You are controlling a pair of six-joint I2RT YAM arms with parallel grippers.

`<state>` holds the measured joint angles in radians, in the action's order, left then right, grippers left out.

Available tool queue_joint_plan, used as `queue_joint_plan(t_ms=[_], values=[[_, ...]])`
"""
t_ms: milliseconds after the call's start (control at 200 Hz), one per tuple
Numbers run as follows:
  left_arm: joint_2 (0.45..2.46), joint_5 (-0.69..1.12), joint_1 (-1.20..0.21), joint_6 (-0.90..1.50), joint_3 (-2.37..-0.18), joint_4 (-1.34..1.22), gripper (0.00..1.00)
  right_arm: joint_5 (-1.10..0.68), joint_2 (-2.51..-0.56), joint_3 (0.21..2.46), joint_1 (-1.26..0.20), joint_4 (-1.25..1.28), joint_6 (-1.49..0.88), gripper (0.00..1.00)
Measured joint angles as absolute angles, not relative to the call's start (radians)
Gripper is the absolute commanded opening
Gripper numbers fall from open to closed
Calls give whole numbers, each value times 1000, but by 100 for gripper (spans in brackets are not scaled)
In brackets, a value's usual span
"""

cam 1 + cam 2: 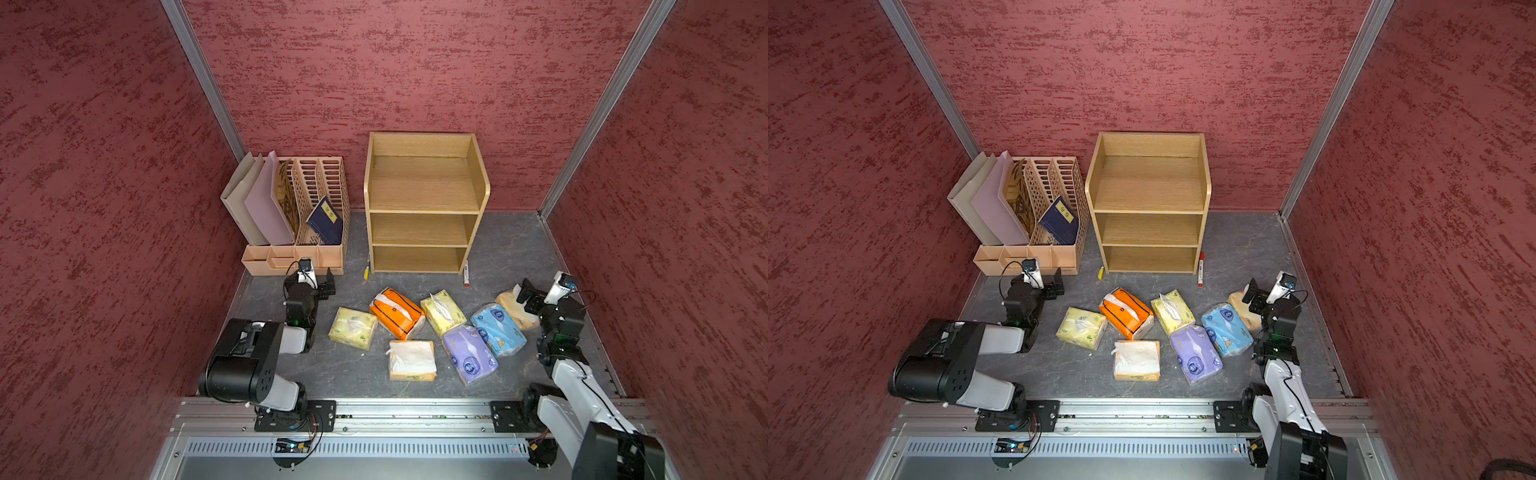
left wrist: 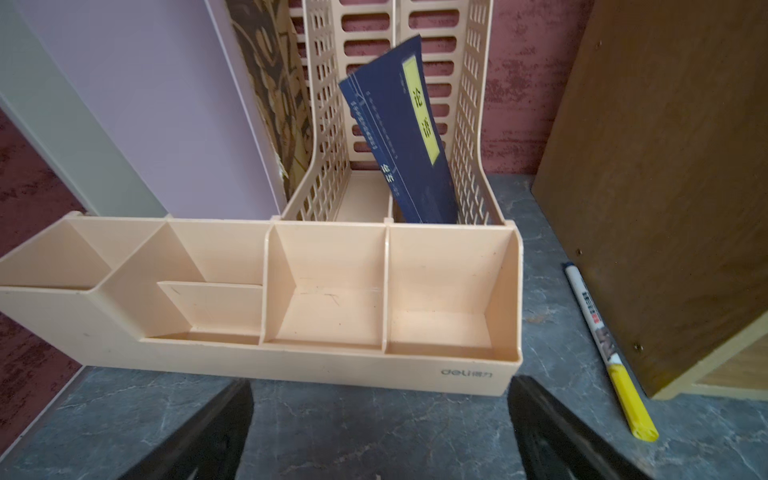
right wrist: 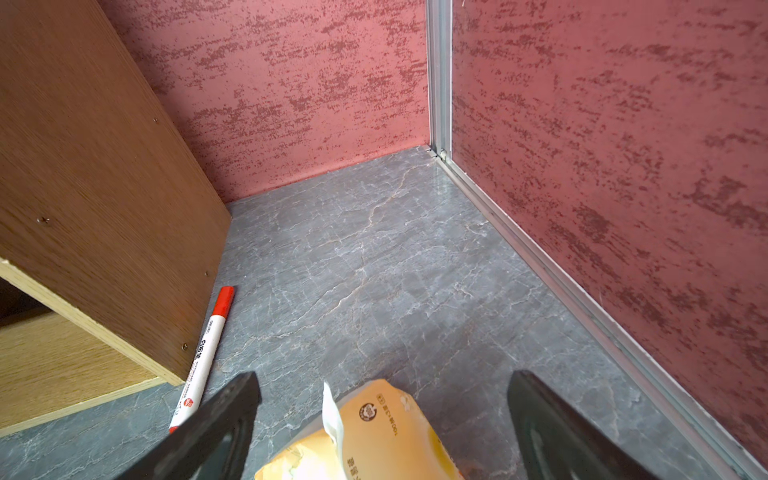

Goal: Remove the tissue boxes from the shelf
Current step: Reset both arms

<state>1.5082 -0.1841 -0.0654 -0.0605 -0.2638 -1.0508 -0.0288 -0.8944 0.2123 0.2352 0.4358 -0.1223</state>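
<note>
The light-wood shelf [image 1: 424, 212] [image 1: 1148, 212] stands against the back wall with all three tiers bare. Several tissue boxes lie on the grey floor in front of it: a pale yellow one [image 1: 353, 328], an orange one [image 1: 397, 313], another pale yellow one [image 1: 442, 312], a tan one with white tissue [image 1: 412, 360], a purple one [image 1: 469, 353], a light blue one [image 1: 498, 328] and a beige one [image 1: 509, 305]. My right gripper [image 1: 524, 293] [image 3: 384, 382] hovers open over the beige box [image 3: 374, 440], its fingers well apart from it. My left gripper [image 1: 328, 283] [image 2: 380, 386] is open and holds nothing.
The pink file organizer [image 1: 299, 259] [image 2: 291, 370], holding folders and a navy booklet [image 1: 326, 222], stands left of the shelf, just ahead of my left gripper. A yellow marker [image 1: 366, 272] and a red marker [image 1: 466, 276] lie at the shelf's front corners. Red walls close in three sides.
</note>
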Motion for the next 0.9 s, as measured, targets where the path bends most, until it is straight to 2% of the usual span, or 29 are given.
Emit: queue_joint_plan(t_ms=[416, 736, 902], values=[[1545, -151, -26, -31, -338, -1001, 100, -30, -1164, 267, 205, 585, -149, 99], [1545, -134, -26, -30, -338, -976, 100, 17, -1388, 336, 107, 727, -153, 98], [1545, -132, -26, -30, -338, -969, 100, 38, -1416, 350, 67, 807, -129, 98]])
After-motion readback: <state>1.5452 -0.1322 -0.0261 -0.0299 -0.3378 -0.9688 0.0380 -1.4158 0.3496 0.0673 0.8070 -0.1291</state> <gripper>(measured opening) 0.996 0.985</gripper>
